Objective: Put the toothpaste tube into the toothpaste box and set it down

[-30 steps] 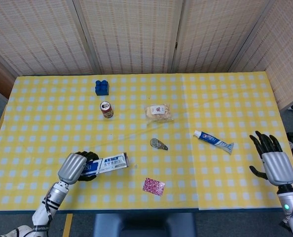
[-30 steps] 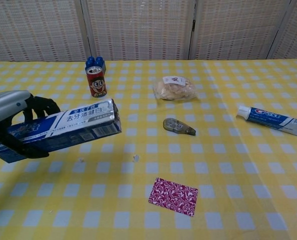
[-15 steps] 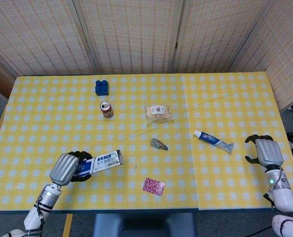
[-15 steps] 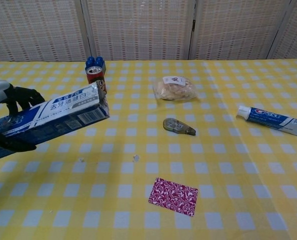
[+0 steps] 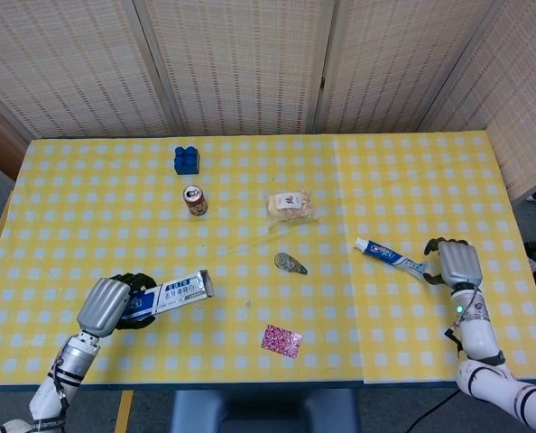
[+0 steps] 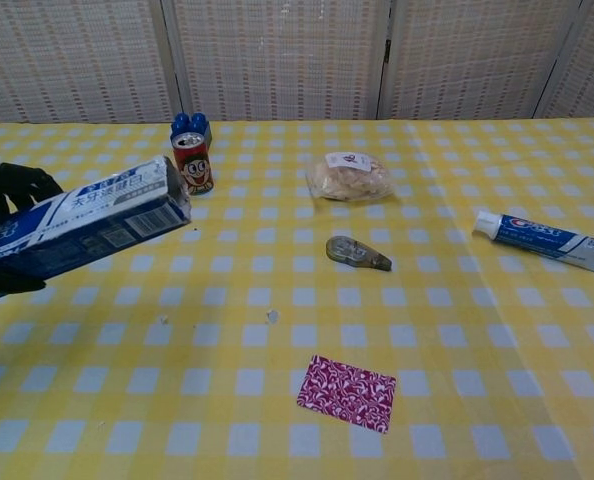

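Toothpaste box [image 5: 175, 291], long and narrow, blue and white with printed lettering on its white upper band and a barcode near one end, held clear of the table [image 5: 87, 198] at the near left. Seen from the chest view as tilted, far end raised and pointing toward the middle of the table. Gripped at its near end by the left hand [image 5: 106, 304], dark fingers [image 6: 17, 183] wrapped round the blue part of the carton.

Toothpaste tube [image 5: 391, 258] lying flat on the yellow-and-white checked cloth at the right side, white cap toward the centre, white body with blue and red markings, crimped end toward the right edge. Right hand [image 5: 454, 263] just beside that crimped end, dark fingers curled downward; contact with the tube too close to call, and grasp cannot be told from either view. Hand outside the chest view entirely.

Elsewhere on the cloth: blue toy brick [image 5: 187, 160] toward the far left, small red drink can [image 5: 195, 200] upright just in front of it, clear bag of snacks [image 5: 291, 207] near the centre, grey correction-tape dispenser [image 5: 290, 263] between the bag and the near edge, patterned magenta card [image 5: 281, 341] lying flat closest to the near edge.
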Available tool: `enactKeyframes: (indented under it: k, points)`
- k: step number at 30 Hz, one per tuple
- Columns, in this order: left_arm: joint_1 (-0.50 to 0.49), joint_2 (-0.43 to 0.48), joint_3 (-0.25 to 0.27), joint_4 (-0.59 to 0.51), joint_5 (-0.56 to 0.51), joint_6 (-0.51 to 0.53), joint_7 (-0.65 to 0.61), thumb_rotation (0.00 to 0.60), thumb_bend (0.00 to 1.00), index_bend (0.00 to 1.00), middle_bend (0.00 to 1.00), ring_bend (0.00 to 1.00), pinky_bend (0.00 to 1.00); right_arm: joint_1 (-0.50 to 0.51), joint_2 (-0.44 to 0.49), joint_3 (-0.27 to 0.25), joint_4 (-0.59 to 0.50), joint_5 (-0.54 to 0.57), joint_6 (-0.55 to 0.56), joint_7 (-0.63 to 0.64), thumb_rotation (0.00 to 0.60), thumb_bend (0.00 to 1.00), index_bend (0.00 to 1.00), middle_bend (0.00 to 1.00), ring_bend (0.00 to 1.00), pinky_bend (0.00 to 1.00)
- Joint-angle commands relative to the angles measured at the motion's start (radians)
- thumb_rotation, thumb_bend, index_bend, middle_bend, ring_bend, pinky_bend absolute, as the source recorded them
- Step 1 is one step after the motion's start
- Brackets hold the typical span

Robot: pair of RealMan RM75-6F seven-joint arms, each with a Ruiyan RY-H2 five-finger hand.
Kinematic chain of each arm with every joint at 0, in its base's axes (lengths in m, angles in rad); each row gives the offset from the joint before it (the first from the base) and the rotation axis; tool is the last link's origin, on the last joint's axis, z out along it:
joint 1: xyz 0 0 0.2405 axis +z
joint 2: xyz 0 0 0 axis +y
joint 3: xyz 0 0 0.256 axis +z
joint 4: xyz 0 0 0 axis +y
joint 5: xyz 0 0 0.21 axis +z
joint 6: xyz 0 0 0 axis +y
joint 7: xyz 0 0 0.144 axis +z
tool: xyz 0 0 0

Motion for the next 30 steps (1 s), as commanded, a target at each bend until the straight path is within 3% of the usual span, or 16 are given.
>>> enactKeyframes:
  k: [1, 12, 30]
  points:
    - [0.004, 0.004, -0.004, -0.005, 0.001, 0.010, -0.001, 0.600, 0.33, 0.55, 0.63, 0.49, 0.58, 0.029, -0.013, 0.015, -0.001, 0.057, -0.029, -0.027, 0.600, 0.26, 0.45, 0.38, 0.32, 0.24]
    - [0.016, 0.026, -0.004, -0.018, 0.009, 0.026, -0.010, 0.600, 0.33, 0.55, 0.63, 0.49, 0.58, 0.074, -0.031, 0.008, -0.017, 0.131, -0.074, -0.050, 0.600, 0.26, 0.45, 0.38, 0.32, 0.24]
    - [0.012, 0.025, -0.015, 0.018, 0.003, 0.013, -0.046, 0.600, 0.33, 0.55, 0.63, 0.49, 0.58, 0.128, -0.117, -0.023, 0.108, 0.206, -0.068, -0.143, 0.600, 0.27, 0.47, 0.39, 0.35, 0.28]
